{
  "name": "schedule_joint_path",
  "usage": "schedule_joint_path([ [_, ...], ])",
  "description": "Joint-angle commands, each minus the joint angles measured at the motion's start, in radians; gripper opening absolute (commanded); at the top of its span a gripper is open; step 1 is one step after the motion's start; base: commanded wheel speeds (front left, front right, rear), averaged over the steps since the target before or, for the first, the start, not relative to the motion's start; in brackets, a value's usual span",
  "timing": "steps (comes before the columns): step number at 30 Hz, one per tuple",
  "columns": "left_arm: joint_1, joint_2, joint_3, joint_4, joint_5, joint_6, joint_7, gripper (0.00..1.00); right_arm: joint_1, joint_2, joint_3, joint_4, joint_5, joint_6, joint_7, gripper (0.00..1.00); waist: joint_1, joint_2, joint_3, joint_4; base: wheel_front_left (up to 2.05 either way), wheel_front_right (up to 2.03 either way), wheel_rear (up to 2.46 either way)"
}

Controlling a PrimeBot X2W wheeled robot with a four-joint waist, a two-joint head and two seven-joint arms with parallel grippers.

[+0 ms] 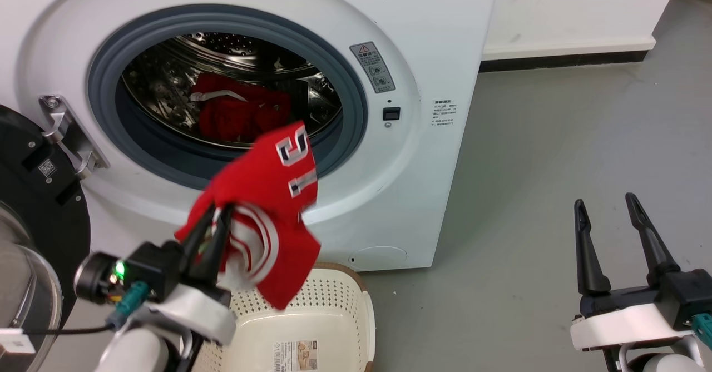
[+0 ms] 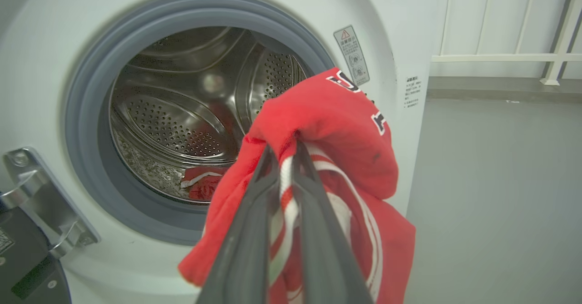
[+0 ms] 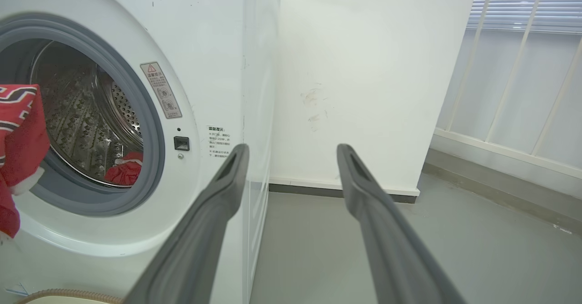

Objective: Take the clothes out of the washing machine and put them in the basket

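L gripper (image 1: 221, 211) fingers clamped on 1 red garment (image 1: 267, 177), hanging outside porthole rim, above basket (image 1: 334, 288). 2nd garment (image 1: 233, 110) in washing machine (image 1: 434, 27) drum. 2 garments, 1 basket. R gripper (image 1: 605, 201) fingers apart over open floor (image 1: 556, 138).

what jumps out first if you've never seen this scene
The bright red garment pinched in the left gripper, hanging above the cream basket in front of the washing machine. Behind it, a second red garment lies in the open drum; the right gripper stands open at the lower right.

Garment (image 1: 236, 113) in drum (image 1: 161, 83), second garment (image 1: 272, 194) seemingly above basket (image 1: 339, 299), before washer (image 1: 434, 27).
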Motion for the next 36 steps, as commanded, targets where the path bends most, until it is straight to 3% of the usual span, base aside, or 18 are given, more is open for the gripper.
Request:
schedule_joint_path([
  [1, 0.035, 0.001, -0.011, 0.001, -0.009, -0.004, 0.015, 0.00, 0.013, 0.001, 0.003, 0.003, 0.001, -0.001, -0.002, 1.00, 0.0002, 0.0000, 0.003, -0.001, 0.00, 0.00, 0.00],
  [7, 0.098, -0.012, -0.055, 0.104, -0.027, -0.023, 0.044, 0.00, -0.004, 0.001, 0.008, -0.003, 0.001, -0.001, -0.002, 1.00, 0.0002, 0.0000, 0.043, -0.018, 0.00, 0.00, 0.00],
  [8, 0.085, -0.023, -0.071, 0.197, -0.025, -0.035, 0.041, 0.00, -0.023, 0.001, 0.015, -0.008, -0.004, -0.001, -0.002, 1.00, 0.0002, 0.0000, 0.084, -0.034, 0.00, 0.00, 0.00],
  [15, -0.004, -0.069, -0.081, 0.437, -0.026, -0.058, 0.006, 0.00, -0.056, 0.001, 0.024, -0.026, -0.010, -0.001, -0.002, 1.00, 0.0002, 0.0000, 0.198, -0.082, 0.00, 0.00, 0.00],
  [36, -0.343, -0.101, -0.059, 0.961, -0.006, -0.096, -0.019, 0.00, -0.136, 0.001, 0.072, -0.096, -0.001, -0.001, -0.002, 1.00, 0.0002, 0.0000, 0.540, -0.211, 0.00, 0.00, 0.00],
])
